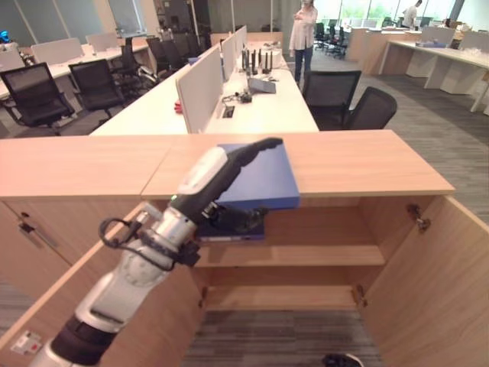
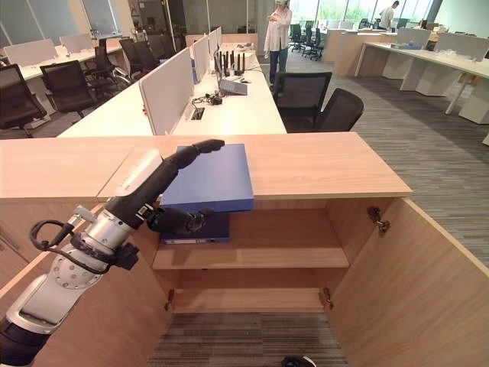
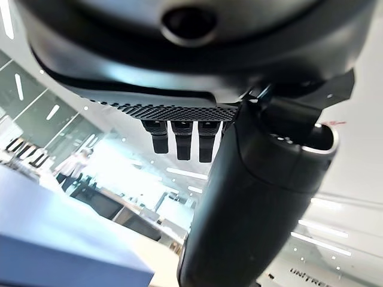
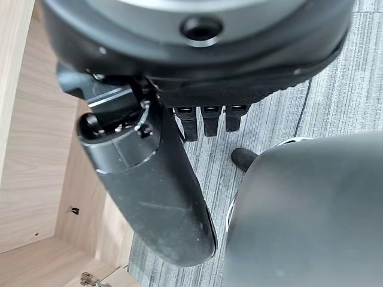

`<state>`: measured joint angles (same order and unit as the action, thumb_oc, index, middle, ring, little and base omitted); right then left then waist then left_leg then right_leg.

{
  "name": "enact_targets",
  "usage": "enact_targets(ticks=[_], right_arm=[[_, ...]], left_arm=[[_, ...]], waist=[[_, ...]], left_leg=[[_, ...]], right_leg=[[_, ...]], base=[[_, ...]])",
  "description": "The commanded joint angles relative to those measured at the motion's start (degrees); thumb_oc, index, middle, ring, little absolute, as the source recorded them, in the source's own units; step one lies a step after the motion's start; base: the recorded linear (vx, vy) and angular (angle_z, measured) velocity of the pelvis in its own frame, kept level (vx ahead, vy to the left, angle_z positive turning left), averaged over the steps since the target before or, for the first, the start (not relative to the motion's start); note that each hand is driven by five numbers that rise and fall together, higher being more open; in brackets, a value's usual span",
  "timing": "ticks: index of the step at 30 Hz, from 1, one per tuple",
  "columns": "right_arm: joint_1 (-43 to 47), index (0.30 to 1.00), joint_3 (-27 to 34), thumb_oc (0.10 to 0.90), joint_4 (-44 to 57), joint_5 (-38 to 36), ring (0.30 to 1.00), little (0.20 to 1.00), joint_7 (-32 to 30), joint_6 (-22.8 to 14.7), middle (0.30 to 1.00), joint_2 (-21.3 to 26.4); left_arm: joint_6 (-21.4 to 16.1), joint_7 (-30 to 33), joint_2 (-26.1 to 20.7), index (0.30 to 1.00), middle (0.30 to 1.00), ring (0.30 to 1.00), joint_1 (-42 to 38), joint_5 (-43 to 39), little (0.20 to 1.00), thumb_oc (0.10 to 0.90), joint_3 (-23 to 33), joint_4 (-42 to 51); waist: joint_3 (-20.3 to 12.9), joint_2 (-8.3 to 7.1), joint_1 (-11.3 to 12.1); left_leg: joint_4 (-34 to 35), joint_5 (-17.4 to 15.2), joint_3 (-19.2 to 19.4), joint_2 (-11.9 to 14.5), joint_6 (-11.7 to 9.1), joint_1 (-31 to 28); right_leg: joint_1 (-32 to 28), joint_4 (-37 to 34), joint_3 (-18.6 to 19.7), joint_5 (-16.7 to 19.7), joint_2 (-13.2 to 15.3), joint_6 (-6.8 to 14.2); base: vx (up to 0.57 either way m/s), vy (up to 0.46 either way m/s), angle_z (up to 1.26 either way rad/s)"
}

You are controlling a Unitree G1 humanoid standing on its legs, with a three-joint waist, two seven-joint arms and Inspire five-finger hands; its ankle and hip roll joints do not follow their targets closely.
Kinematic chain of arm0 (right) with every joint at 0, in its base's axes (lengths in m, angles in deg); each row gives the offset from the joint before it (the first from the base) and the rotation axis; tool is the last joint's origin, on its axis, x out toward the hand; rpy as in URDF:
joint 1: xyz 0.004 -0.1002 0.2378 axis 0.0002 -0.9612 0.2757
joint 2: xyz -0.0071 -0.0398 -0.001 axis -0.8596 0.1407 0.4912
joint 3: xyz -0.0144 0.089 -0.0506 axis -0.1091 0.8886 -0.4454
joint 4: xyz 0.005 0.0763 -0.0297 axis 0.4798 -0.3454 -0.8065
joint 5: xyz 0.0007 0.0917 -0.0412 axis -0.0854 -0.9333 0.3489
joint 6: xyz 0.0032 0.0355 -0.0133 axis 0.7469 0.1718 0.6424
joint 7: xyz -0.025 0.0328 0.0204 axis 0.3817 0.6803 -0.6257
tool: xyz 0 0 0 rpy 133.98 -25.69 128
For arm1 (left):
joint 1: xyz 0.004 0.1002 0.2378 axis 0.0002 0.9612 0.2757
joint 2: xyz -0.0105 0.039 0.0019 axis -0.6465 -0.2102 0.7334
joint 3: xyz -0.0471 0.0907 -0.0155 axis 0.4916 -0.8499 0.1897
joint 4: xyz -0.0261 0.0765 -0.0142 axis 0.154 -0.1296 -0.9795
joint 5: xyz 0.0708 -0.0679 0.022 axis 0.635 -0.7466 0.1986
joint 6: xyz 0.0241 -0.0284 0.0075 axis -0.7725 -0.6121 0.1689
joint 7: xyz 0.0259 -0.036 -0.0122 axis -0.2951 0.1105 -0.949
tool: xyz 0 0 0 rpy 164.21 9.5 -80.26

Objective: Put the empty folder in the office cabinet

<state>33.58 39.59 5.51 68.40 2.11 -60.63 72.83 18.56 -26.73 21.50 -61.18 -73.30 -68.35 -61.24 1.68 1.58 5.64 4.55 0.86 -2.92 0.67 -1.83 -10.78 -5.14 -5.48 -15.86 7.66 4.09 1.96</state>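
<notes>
One blue folder (image 2: 208,179) lies on the open cabinet's top (image 2: 321,164), overhanging its front edge; the left hand (image 2: 164,200) is open around it, seemingly fingers above, thumb beneath. The right hand (image 4: 179,149) hangs released.

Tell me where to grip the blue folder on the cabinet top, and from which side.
Grip the folder's near edge, coming from the front. It lies flat on the cabinet top with that edge overhanging the open front, so fingers can go on top and a thumb underneath. The left hand is already placed about like that.
</notes>
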Motion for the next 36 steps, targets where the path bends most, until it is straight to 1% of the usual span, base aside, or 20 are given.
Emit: enact_targets(ticks=[1,2,3,6,15,16,17,18,23,30,36], right_arm=[[0.27,0.900,-3.12,0.800,-1.88,2.40,0.900,0.900,0.31,0.16,0.900,-0.42],[0.29,0.900,-3.19,0.800,-1.76,2.46,0.900,0.900,0.26,0.13,0.900,-0.49],[0.28,0.900,-3.17,0.800,-1.75,2.46,0.900,0.900,0.25,0.13,0.900,-0.48],[0.23,0.900,-3.25,0.800,-1.59,2.56,0.900,0.900,-0.02,0.09,0.900,-0.46],[0.07,0.900,-3.15,0.800,-1.49,3.24,0.900,0.900,-0.38,0.10,0.900,-0.39],[-0.02,0.900,-3.28,0.800,-1.45,3.38,0.900,0.900,-0.43,0.13,0.900,-0.45],[-0.13,0.900,-3.54,0.800,-1.16,3.52,0.900,0.900,-0.53,0.03,0.900,-0.37],[-0.18,0.900,-3.65,0.800,-0.85,3.46,0.900,0.900,-0.66,-0.12,0.900,-0.31],[-0.58,0.900,-3.44,0.800,-0.65,3.60,0.900,0.900,-1.38,-0.46,0.900,-0.02],[-1.38,0.900,-1.19,0.800,-0.77,0.97,0.900,0.900,-2.54,-0.74,0.900,0.20],[-1.74,0.900,-1.07,0.800,-1.20,1.25,0.900,0.900,-2.51,-0.67,0.900,0.07]], left_arm=[[-1.36,2.81,-1.40,0.900,0.900,0.900,-11.12,0.92,0.900,0.800,2.22,-0.69],[-0.92,3.47,-1.21,0.900,0.900,0.900,-11.68,3.79,0.900,0.800,2.12,-2.34],[-0.96,3.54,-1.16,0.900,0.900,0.900,-11.76,3.88,0.900,0.800,2.02,-2.45],[-0.16,4.44,-0.64,0.900,0.900,0.900,-12.70,8.25,0.900,0.800,1.74,-4.80],[0.67,5.95,0.42,0.900,0.900,0.900,-13.42,13.76,0.900,0.800,1.19,-8.27],[0.89,7.25,0.20,0.900,0.900,0.900,-13.97,16.86,0.900,0.800,1.32,-9.09],[0.99,8.92,-0.52,0.900,0.900,0.900,-15.63,21.64,0.900,0.800,0.64,-10.09],[0.85,9.55,-0.79,0.900,0.900,0.900,-16.47,23.64,0.900,0.800,0.08,-10.40],[1.04,10.91,-1.26,0.900,0.900,0.900,-17.91,29.75,0.900,0.800,-2.02,-11.32],[2.07,12.32,-0.56,0.900,0.900,0.900,-17.83,33.06,0.900,0.800,-2.95,-13.78],[2.42,12.48,0.25,0.900,0.900,0.900,-17.04,33.62,0.900,0.800,-2.76,-14.61]], waist=[[-0.15,-2.28,-0.95],[-0.14,-2.28,-1.11],[-0.14,-2.27,-1.08],[-0.16,-2.27,-1.39],[-0.24,-2.33,-1.86],[-0.30,-2.30,-1.96],[-0.33,-2.36,-2.20],[-0.27,-2.38,-2.31],[-0.31,-2.45,-2.57],[-0.49,-2.42,-3.14],[-0.54,-2.32,-3.41]], left_leg=[[0.45,-5.43,-1.30,0.30,-1.27,-0.89],[0.45,-5.44,-1.12,0.28,-1.30,-0.96],[0.45,-5.44,-1.12,0.28,-1.30,-0.96],[0.45,-5.41,-0.99,0.26,-1.26,-0.92],[0.45,-5.60,-0.59,0.27,-1.22,-0.98],[0.45,-5.67,-0.47,0.30,-1.22,-0.98],[0.45,-5.72,-0.34,0.31,-1.24,-0.97],[0.45,-5.75,-0.25,0.28,-1.24,-0.93],[0.45,-5.86,-0.12,0.26,-1.10,-0.86],[0.45,-6.01,0.24,0.21,-0.96,-0.92],[0.45,-6.10,0.43,0.09,-0.86,-1.10]], right_leg=[[-5.61,0.48,1.00,-7.69,3.20,5.67],[-5.58,0.48,1.08,-7.70,3.20,5.67],[-5.58,0.48,1.08,-7.70,3.20,5.67],[-5.40,0.48,1.37,-7.64,3.21,5.69],[-5.24,0.48,1.75,-7.58,3.17,5.65],[-5.22,0.48,1.77,-7.57,3.17,5.65],[-5.16,0.48,1.87,-7.55,3.08,5.70],[-5.08,0.48,1.98,-7.53,3.04,5.73],[-4.88,0.48,2.13,-7.54,3.00,5.80],[-4.67,0.48,2.50,-7.51,3.04,5.85],[-4.69,0.48,2.71,-7.48,2.96,5.82]], base=[[0.00,0.008,-0.10],[0.00,0.005,-0.11],[0.00,-0.001,-0.10],[0.00,0.000,-0.09],[0.00,0.000,-0.01],[0.00,0.000,0.00],[0.00,0.000,0.00],[0.00,0.000,0.00],[0.00,0.000,-0.01],[0.00,0.003,-0.02],[0.00,0.003,-0.04]])
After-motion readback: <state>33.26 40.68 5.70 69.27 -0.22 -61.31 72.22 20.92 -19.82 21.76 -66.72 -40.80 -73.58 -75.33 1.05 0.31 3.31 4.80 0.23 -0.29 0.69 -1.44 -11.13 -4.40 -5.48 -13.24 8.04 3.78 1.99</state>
